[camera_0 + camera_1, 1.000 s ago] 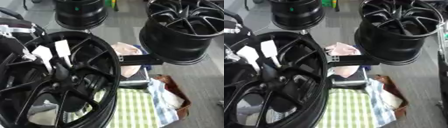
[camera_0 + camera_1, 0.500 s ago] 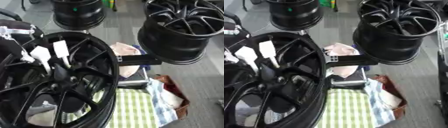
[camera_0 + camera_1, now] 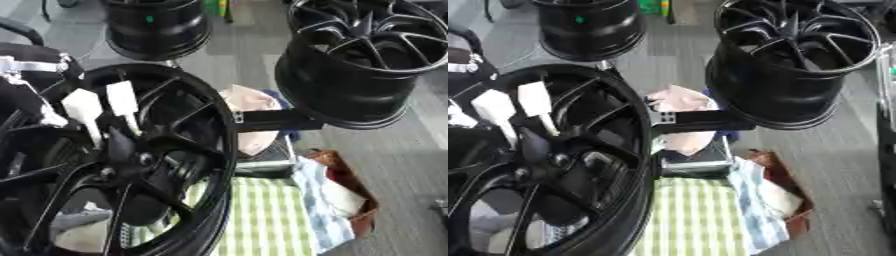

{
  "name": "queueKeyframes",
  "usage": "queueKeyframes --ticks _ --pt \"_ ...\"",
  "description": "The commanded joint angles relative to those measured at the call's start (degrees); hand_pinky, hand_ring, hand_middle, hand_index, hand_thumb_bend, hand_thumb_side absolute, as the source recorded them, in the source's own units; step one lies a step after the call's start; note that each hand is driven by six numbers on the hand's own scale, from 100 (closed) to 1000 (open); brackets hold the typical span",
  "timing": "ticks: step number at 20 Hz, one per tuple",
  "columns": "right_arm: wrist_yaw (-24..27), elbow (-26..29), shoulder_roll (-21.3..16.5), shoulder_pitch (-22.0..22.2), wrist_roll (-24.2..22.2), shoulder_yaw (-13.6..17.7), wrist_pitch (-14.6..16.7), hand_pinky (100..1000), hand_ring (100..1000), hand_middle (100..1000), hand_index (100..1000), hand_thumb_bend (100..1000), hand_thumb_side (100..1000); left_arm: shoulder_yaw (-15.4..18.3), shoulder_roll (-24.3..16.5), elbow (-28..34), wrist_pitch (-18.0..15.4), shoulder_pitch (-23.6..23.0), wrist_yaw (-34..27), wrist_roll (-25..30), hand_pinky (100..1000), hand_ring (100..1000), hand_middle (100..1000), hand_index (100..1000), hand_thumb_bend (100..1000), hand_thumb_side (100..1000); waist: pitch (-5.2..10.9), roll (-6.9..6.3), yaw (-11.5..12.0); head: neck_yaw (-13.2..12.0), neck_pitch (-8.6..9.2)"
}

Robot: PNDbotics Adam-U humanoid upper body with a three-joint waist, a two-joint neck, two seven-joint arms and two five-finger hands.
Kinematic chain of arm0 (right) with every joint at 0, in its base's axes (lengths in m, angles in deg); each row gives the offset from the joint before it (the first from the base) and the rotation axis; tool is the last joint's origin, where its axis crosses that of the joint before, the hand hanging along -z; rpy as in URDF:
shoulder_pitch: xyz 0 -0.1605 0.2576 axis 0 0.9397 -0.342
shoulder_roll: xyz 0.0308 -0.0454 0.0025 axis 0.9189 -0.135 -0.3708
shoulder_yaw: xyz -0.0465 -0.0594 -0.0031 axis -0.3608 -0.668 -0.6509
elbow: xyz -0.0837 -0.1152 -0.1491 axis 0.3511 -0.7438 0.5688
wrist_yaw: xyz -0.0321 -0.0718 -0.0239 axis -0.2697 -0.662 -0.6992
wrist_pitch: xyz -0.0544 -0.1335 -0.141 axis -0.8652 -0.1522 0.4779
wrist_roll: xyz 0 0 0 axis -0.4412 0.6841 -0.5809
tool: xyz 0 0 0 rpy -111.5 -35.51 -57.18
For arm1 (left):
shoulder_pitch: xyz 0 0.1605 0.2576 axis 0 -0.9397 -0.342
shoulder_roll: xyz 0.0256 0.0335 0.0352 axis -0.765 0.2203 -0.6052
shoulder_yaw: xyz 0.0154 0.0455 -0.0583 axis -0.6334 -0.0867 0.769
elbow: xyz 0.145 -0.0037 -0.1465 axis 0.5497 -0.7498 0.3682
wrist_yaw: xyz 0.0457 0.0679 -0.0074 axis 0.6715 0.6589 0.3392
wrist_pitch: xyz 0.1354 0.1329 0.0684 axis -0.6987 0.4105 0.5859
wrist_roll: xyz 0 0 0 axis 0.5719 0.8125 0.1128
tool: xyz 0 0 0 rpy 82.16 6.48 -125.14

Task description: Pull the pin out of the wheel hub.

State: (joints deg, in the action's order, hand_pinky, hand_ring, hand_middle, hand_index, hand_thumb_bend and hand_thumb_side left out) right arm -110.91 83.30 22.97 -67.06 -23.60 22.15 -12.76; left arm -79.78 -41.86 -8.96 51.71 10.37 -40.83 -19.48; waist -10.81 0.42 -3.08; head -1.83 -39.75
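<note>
Two white, flat-tipped fingers of my left hand reach straight, slightly apart, onto the glossy black spoked wheel. I can make out the pin near its hub. Beneath lies green checked cloth.

- Even, diffuse indoor light is falling from overhead, and the grey floor is looking moderately bright.
- The whole of both views is reading soft and slightly smeared; edges are bleeding, most of all along the near wheel at lower left.
- Dull sheen is showing on the spokes of the far wheel, with no hard glare.
- The two white tabs are coming out as the brightest patches, nearly washed out.
- Shadows are lying soft and shallow under the wheels; the black parts are merging into one dark mass, detail lost.
- The checked cloth is staying readable though blurred.
</note>
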Motion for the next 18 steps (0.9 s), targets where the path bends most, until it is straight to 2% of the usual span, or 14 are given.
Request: queueKeyframes --ticks 1,4,6,12,13,14,15,18 --pt "-0.09 1.08 -0.86 -0.82 0.02 0.64 -0.11 735 776 690 805 100 671 0.55 -1.64 0.84 -9.38 0.92 -1.72 9.74 778 684 555 715 420 346 1.06 -0.1 0.02 -0.1 0.3" --pt "0.07 1.11 -0.83 -0.66 0.02 0.9 -0.22 734 776 689 805 100 675 0.7 -1.68 1.44 -8.97 0.97 -3.45 9.74 770 674 549 711 376 326 1.04 -0.06 0.05 -0.11 0.19" --pt "0.27 1.07 -0.85 -0.56 0.02 1.03 -0.33 734 776 688 805 100 678 0.84 -1.72 1.9 -8.64 1.05 -4.64 9.74 767 673 549 712 407 331 1.03 -0.05 0.08 -0.14 0.17" --pt "0.68 1.08 -0.82 -0.4 0.02 1.16 -0.27 734 776 688 805 100 681 0.82 -1.88 2.73 -8.15 1.14 -5.72 9.74 766 670 545 708 404 320 1.01 -0.07 0.13 -0.19 0.22" --pt "0.76 1.09 -0.76 -0.34 0.02 1.24 -0.28 733 775 687 804 100 685 1.02 -1.78 2.8 -8.12 1.15 -5.94 9.74 743 639 505 672 340 195 1.02 -0.06 0.16 -0.16 0.23" --pt "0.88 1.13 -0.72 -0.26 0.02 1.34 -0.29 732 775 687 804 100 684 1.29 -1.74 2.88 -8.04 1.16 -6.49 9.74 732 627 490 656 342 135 1.02 -0.05 0.19 -0.13 0.24" --pt "0.98 1.16 -0.69 -0.18 0.02 1.42 -0.3 732 775 687 804 100 684 1.59 -1.76 2.97 -7.84 1.23 -7.17 9.74 725 621 483 648 347 101 1.04 -0.03 0.23 -0.1 0.21" --pt "1.1 1.28 -0.58 -0.09 0.02 1.47 -0.26 733 775 687 804 100 685 2.27 -1.97 3.51 -6.96 1.51 -8.72 9.74 716 610 470 629 373 100 1.08 0.0 0.33 -0.05 0.26"
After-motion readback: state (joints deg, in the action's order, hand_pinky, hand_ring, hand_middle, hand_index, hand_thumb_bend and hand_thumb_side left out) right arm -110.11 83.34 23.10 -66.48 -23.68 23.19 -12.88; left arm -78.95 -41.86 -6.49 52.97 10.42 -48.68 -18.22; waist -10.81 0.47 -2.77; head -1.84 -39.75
